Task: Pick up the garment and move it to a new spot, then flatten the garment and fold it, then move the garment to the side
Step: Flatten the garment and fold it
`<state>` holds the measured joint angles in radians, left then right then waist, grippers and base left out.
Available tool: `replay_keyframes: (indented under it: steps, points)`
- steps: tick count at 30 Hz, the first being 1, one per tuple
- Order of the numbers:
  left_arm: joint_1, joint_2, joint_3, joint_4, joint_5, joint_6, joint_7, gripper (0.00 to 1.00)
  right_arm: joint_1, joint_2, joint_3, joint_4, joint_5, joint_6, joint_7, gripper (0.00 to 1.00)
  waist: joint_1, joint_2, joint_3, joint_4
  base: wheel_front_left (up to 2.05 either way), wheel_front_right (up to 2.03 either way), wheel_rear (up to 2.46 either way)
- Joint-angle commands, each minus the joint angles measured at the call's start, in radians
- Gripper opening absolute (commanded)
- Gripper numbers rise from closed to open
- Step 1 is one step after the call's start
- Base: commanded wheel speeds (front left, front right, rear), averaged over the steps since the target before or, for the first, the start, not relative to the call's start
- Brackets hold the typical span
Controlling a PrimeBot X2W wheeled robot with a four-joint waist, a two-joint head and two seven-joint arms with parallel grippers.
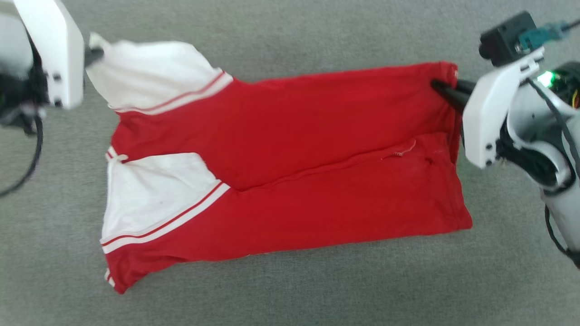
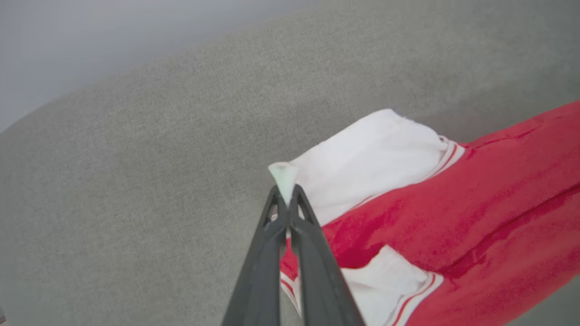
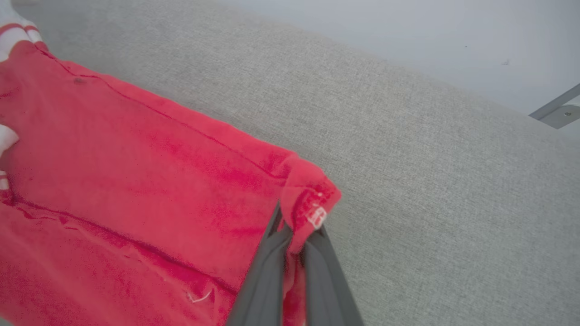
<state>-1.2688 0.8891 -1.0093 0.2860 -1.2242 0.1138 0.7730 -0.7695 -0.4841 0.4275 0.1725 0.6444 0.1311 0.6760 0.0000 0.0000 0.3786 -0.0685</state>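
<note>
The garment, a red T-shirt with white sleeves and striped bands, lies folded lengthwise on the grey cloth surface, sleeves at the left, hem at the right. My left gripper at the upper left is shut on the tip of the upper white sleeve, with a white point of fabric sticking out past my left gripper. My right gripper at the upper right is shut on the garment's far hem corner, and red cloth bunches between my right gripper's fingers.
A grey fabric surface surrounds the garment on all sides. A pale wall lies beyond its far edge, with a metal bracket in the right wrist view.
</note>
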Motion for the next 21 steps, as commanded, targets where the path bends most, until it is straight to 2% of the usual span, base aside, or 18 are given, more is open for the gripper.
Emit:
replay_keyframes:
  steps: [1,6,7,12,15,19,20,21]
  points:
    - [0.034,0.021,-0.003,-0.051,-0.004,0.027,0.004,0.00,0.032,-0.010,-0.003,-0.026,0.010,-0.001,-0.004,0.00,0.0000,0.0000,-0.018,0.016,0.00,0.00,0.00]
    - [0.139,0.129,-0.013,-0.282,-0.035,0.140,0.023,0.00,0.129,-0.059,-0.020,-0.134,0.023,-0.001,0.001,0.00,0.0000,0.0000,-0.034,0.028,0.00,0.00,0.00]
    - [0.139,0.129,-0.013,-0.282,-0.035,0.140,0.023,0.00,0.129,-0.059,-0.020,-0.134,0.023,-0.001,0.001,0.00,0.0000,0.0000,-0.034,0.028,0.00,0.00,0.00]
    - [0.253,0.222,-0.033,-0.463,-0.071,0.231,0.012,0.00,0.242,-0.101,-0.045,-0.219,0.051,-0.001,0.026,0.00,0.0000,0.0000,-0.040,0.036,0.00,0.00,0.00]
    - [0.320,0.248,-0.046,-0.529,-0.094,0.276,-0.014,0.00,0.312,-0.099,-0.077,-0.233,0.060,-0.001,0.029,0.00,0.0000,0.0000,-0.040,0.039,0.00,0.00,0.00]
    - [0.401,0.237,-0.065,-0.525,-0.130,0.291,-0.063,0.00,0.373,-0.067,-0.103,-0.210,0.057,-0.001,0.032,0.00,0.0000,0.0000,-0.040,0.038,0.00,0.00,0.00]
    - [0.419,0.224,-0.066,-0.507,-0.142,0.284,-0.080,0.00,0.377,-0.062,-0.104,-0.202,0.048,-0.001,0.034,0.33,0.0000,0.0000,-0.039,0.037,0.00,0.00,0.00]
    - [0.434,0.211,-0.065,-0.486,-0.154,0.278,-0.097,0.00,0.380,-0.055,-0.105,-0.193,0.042,-0.001,0.033,1.00,0.0000,0.0000,-0.039,0.037,0.00,0.00,0.00]
